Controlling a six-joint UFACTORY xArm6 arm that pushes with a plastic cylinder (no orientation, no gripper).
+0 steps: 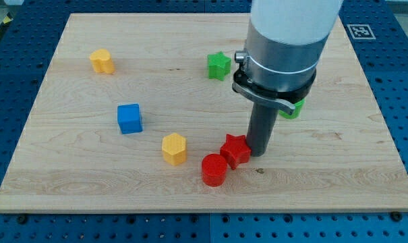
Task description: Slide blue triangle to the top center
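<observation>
The wooden board [365, 169] lies on a blue pegged table, and the arm's thick grey body comes down from the view's top right. It ends in a plain dark rod with no fingers to open or close, and it has hold of nothing. The tip [259, 154] rests on the board against the right side of the red star [235, 150]. The red cylinder [214, 169] touches that star on its lower left, and the yellow hexagon [174, 148] sits just beyond.

The only blue block [129, 118] I can see stands well left of the tip. It looks squarish, so I cannot tell which way it points or find a long axis.

A yellow block [102, 61] is at the upper left, a green star [218, 65] near top centre, and a green block [295, 108] is half hidden behind the arm
</observation>
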